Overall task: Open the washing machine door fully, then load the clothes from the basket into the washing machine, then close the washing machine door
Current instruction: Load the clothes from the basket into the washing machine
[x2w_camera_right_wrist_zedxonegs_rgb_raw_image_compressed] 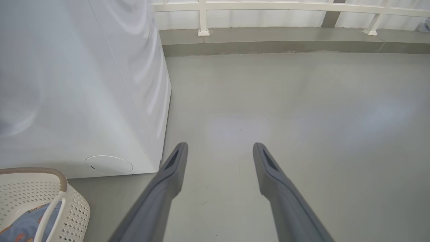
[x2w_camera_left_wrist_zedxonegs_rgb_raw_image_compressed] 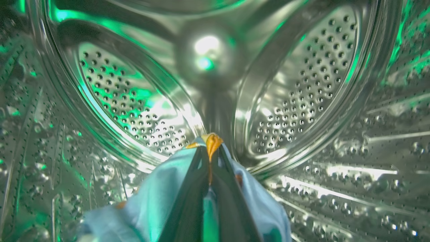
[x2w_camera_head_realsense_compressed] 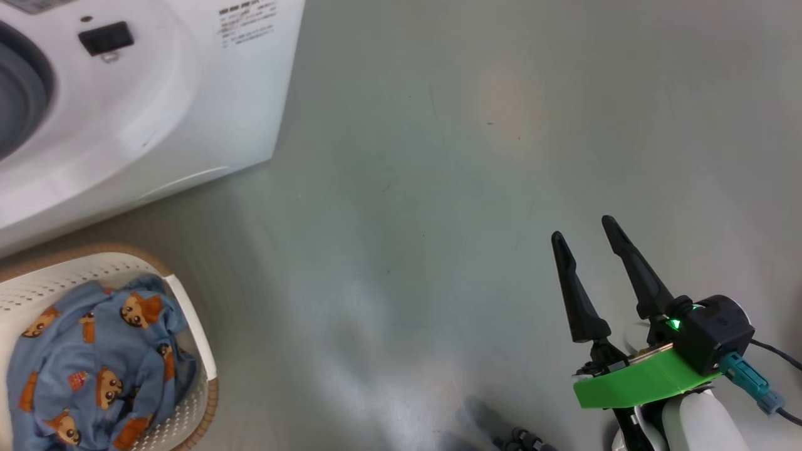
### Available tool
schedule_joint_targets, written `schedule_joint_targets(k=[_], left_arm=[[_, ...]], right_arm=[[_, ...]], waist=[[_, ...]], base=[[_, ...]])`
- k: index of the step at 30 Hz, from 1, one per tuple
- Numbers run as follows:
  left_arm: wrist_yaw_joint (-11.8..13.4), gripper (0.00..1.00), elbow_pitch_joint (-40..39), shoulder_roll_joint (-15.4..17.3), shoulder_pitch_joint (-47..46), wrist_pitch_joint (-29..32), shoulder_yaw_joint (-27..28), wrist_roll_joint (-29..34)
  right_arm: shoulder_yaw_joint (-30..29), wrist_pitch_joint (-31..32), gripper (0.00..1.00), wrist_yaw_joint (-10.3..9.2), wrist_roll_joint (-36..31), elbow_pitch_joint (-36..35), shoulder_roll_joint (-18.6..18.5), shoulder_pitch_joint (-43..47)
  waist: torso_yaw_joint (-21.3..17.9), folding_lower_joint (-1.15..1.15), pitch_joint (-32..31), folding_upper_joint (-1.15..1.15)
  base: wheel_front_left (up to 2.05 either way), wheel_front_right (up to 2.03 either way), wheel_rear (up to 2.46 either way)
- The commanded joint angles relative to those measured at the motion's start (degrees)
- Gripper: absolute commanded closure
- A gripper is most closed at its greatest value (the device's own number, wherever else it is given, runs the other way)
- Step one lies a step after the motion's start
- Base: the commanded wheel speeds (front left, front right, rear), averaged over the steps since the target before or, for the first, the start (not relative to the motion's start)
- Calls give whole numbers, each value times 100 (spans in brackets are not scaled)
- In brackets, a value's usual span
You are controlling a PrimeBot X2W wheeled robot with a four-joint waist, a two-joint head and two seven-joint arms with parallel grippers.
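My left gripper (x2w_camera_left_wrist_zedxonegs_rgb_raw_image_compressed: pixel 211 151) is inside the washing machine's perforated steel drum (x2w_camera_left_wrist_zedxonegs_rgb_raw_image_compressed: pixel 302 84), shut on a light blue garment (x2w_camera_left_wrist_zedxonegs_rgb_raw_image_compressed: pixel 151 208) with an orange print that drapes down from its fingers. The white washing machine (x2w_camera_head_realsense_compressed: pixel 156 106) stands at the upper left of the head view, its grey gasket (x2w_camera_head_realsense_compressed: pixel 15 94) showing at the edge. The cream basket (x2w_camera_head_realsense_compressed: pixel 194 332) sits below it on the floor with more blue bear-print clothes (x2w_camera_head_realsense_compressed: pixel 94 363) in it. My right gripper (x2w_camera_head_realsense_compressed: pixel 583 228) hovers open over bare floor at the lower right, holding nothing. The washing machine door is out of view.
Grey floor (x2w_camera_head_realsense_compressed: pixel 438 188) stretches to the right of the machine. In the right wrist view the machine's white side (x2w_camera_right_wrist_zedxonegs_rgb_raw_image_compressed: pixel 84 84) with its round filter cap (x2w_camera_right_wrist_zedxonegs_rgb_raw_image_compressed: pixel 109 164) is at the left, the basket (x2w_camera_right_wrist_zedxonegs_rgb_raw_image_compressed: pixel 74 208) at the lower left, and a white railing (x2w_camera_right_wrist_zedxonegs_rgb_raw_image_compressed: pixel 285 6) runs along the back.
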Motion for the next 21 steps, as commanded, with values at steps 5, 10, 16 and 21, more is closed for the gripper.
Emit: schedule_joint_targets(k=[5, 10, 16, 21], left_arm=[[84, 53, 343, 207, 13, -29, -139, 156], [185, 0, 637, 93, -31, -29, -250, 208], [323, 0, 872, -138, -32, -29, -391, 251], [434, 0, 882, -375, 119, -29, -452, 229]], right_arm=[[156, -27, 0, 8, 46, -42, -70, -32], [144, -27, 0, 8, 38, 12, -70, -51], [39, -27, 0, 8, -28, 88, -70, -73], [-16, -27, 0, 8, -67, 164, -70, -124]], waist=[[99, 0, -121, 0], [230, 0, -228, 0], [448, 0, -382, 0], [660, 0, -527, 0]], base=[[0, 0, 0], [0, 0, 0], [0, 0, 0], [0, 0, 0]])
